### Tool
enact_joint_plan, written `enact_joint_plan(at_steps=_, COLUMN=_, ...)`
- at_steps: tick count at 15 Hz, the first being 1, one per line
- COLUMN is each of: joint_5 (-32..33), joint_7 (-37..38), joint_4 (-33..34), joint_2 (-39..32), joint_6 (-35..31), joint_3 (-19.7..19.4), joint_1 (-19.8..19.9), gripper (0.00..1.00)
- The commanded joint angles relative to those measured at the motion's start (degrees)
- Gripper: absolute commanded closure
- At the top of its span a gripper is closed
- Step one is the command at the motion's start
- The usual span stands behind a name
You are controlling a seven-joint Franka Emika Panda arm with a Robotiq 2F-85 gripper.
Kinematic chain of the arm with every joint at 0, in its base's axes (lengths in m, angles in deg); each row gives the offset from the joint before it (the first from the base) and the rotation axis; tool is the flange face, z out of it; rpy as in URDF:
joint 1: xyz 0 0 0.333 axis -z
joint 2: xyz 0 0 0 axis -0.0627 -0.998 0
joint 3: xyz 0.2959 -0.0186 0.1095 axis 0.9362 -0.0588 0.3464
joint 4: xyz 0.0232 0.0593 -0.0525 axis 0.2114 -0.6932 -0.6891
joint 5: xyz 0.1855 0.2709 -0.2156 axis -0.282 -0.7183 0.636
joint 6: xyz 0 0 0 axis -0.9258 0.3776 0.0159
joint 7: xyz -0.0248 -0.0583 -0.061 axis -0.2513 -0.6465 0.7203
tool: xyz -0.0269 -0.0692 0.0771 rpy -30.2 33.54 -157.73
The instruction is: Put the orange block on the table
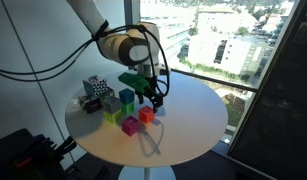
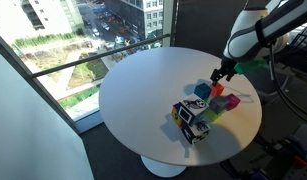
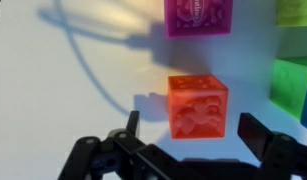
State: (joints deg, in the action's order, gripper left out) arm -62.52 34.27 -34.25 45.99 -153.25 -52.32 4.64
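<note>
A small red-orange cube (image 3: pixel 198 107) rests flat on the round white desk (image 3: pixel 53 100), a magenta cube (image 3: pixel 198 15) beyond it, between the spread black gripper (image 3: pixel 193 128), which should rise straight up without nudging it.

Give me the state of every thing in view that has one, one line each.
orange block: resting flat on the table, not held.
gripper: open, jaws on either side of the orange block, not touching it.
magenta cube: resting on the table, apart from the orange block.
green cube: on the table, partly cut off in the wrist view.
table: upright, carrying the cubes.
</note>
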Motion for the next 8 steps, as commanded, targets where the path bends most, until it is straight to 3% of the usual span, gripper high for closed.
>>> enact_joint_plan(at_steps=1, joint_5=-0.8, joint_7=-1.9, joint_4=0.2, joint_2=3.5, joint_6=5.6, joint_3=0.3, joint_1=0.5, gripper=0.00)
enact_joint_plan(at_steps=8, joint_5=1.9, joint_7=-0.3, joint_4=-0.3, joint_2=9.3, joint_6=16.2, joint_3=-0.8, joint_1=-0.7, gripper=0.00)
